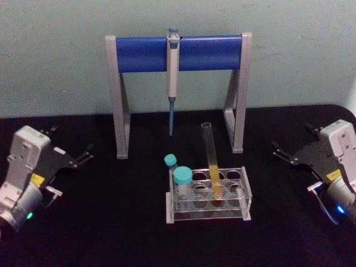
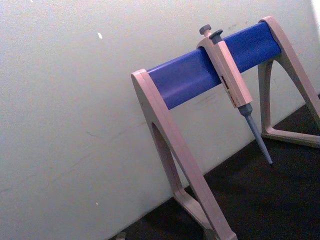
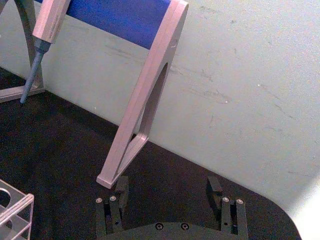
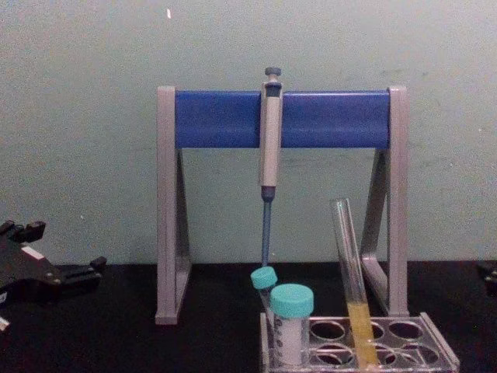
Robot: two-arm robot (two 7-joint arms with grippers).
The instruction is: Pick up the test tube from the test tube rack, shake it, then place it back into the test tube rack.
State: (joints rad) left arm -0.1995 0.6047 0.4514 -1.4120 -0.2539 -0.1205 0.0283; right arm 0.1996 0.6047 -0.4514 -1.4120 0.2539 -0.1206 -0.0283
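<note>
The test tube [image 1: 211,161], a long clear tube with yellow-orange liquid in its lower part, stands leaning in the test tube rack [image 1: 245,194] at the table's centre. From the chest view the test tube [image 4: 349,272] rises from the rack [image 4: 439,346]. My left gripper [image 1: 71,142] rests open at the far left, well away from the rack, and appears at the chest view's edge [image 4: 60,247]. Far right, my right gripper [image 1: 292,139] is open too; its wrist view shows the gripper [image 3: 168,187] with spread, empty fingers [image 3: 121,186] and a rack corner [image 3: 15,205].
Two teal-capped vials [image 1: 182,181] [image 1: 171,161] stand in the rack's left holes. Behind it is a grey-and-blue pipette stand [image 1: 178,53] with a pipette [image 1: 172,78] hanging from its bar. A pale wall closes the back. Black tabletop lies between each gripper and the rack.
</note>
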